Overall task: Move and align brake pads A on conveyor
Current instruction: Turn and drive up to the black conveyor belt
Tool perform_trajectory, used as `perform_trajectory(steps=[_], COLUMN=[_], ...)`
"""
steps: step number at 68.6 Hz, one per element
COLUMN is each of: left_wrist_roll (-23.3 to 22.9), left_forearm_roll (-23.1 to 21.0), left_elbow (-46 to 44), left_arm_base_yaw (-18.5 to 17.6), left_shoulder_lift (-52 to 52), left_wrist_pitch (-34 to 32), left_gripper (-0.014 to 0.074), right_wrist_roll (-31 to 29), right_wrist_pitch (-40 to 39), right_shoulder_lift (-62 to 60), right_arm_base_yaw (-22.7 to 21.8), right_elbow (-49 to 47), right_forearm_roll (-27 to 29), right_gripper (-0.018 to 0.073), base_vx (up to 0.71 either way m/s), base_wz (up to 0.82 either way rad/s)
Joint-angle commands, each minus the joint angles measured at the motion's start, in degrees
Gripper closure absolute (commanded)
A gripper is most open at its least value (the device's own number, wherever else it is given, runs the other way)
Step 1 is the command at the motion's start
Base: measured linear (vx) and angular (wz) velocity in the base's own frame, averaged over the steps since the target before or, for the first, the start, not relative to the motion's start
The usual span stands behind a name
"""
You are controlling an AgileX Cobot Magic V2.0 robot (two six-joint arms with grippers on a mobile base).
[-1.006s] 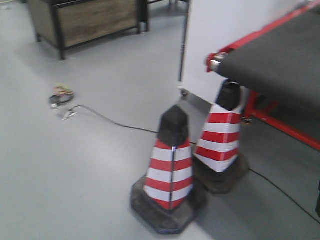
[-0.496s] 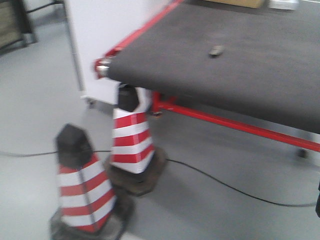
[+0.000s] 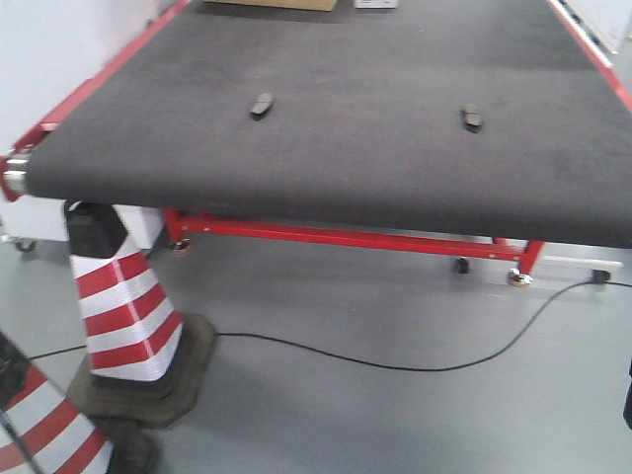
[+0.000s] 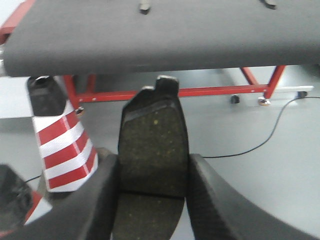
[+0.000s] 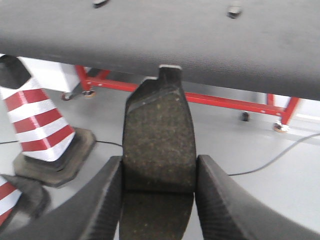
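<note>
Both arms are held low and short of the conveyor (image 3: 375,118), their wrist cameras looking forward and somewhat down at its near edge from above the grey floor (image 3: 395,415). The left gripper (image 4: 152,187) has its fingers (image 4: 97,200) closed with nothing between them, and the right gripper (image 5: 159,192) is closed the same way. The only two brake pads (image 3: 261,105) (image 3: 473,118) lie well apart on the belt, and a striped cone (image 3: 118,306) stands under the conveyor's left corner.

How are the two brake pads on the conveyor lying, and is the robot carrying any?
The pads on the conveyor, one left and one right, lie flat and free; the robot carries none, with nothing clamped between end effector fingers. The belt pads sit apart from each other; the empty grippers hang over the floor, short of the belt. Both pads look dark, oblong.
</note>
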Motion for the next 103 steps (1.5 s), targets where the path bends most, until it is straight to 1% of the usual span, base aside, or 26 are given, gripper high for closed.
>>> perform_trajectory(steps=[1,28,52,103], left_wrist_roll=[-0.5,-0.5,-0.5,-0.5], left_forearm_roll=[0.9,0.9,0.9,0.9], left_elbow=[-1.6,-1.6,-1.6,-1.6], left_arm_base_yaw=[-0.2,-0.2,-0.2,-0.2], left_shoulder_lift=[0.5,0.5,0.5,0.5], left_wrist_pitch=[-5.0,-5.0,-5.0,-5.0], left_gripper=[0.0603,0.0603,0.0603,0.0603], right_wrist_roll=[-0.5,-0.5,-0.5,-0.5], right_wrist_pitch=[-5.5,-5.5,-5.5,-5.5], right_shoulder_lift=[0.3,0.3,0.3,0.3], right_arm_base_yaw=[-0.4,-0.4,-0.4,-0.4], right_elbow=[-1.8,-1.8,-1.8,-1.8], right_forearm_roll=[-0.4,-0.4,-0.4,-0.4], right_gripper=[0.0564,0.0564,0.0564,0.0564], base_vx=[0.08,0.10,0.16,0.33], base_wz=[-0.31,-0.26,-0.08,0.00])
